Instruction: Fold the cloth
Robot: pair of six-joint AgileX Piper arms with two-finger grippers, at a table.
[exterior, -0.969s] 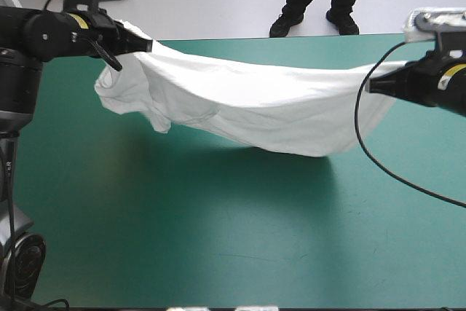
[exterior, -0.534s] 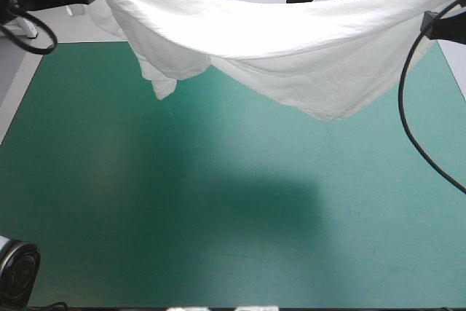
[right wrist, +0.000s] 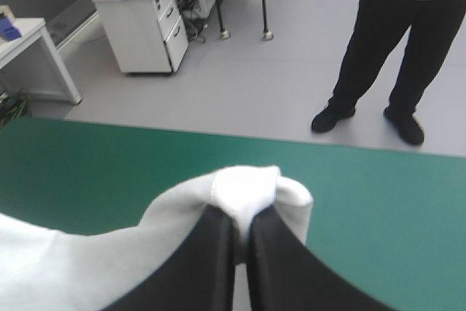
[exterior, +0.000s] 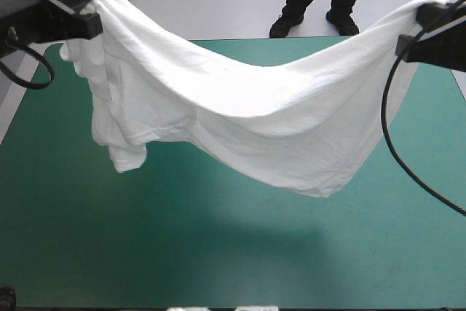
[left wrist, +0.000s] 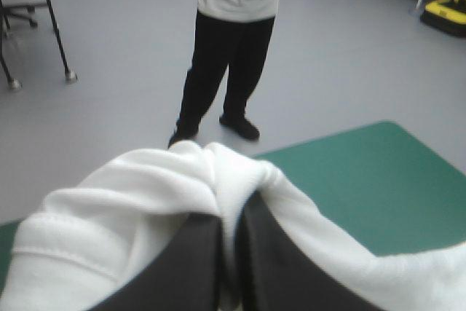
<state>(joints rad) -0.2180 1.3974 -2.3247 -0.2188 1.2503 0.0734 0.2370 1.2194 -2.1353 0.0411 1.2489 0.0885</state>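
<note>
The white T-shirt (exterior: 240, 118) hangs in the air over the teal-green table (exterior: 182, 253), stretched between both arms and sagging in the middle. My left gripper (exterior: 91, 12) holds its left end high, near the table's far left corner; a sleeve dangles below it. My right gripper (exterior: 415, 30) holds the right end near the far right edge. In the left wrist view the black fingers (left wrist: 196, 260) are shut with white T-shirt (left wrist: 131, 202) bunched over them. The right wrist view shows the fingers (right wrist: 211, 260) shut on a fold of T-shirt (right wrist: 247, 191).
The shirt's lowest hem hangs above the table's middle right, with its shadow on the cover beneath. The near half of the teal-green cover shows bare.
From a low stretch near the far edge, the arms lifted the shirt high, then brought it lower and nearer. It now hangs lower and wider over the table's middle.
</note>
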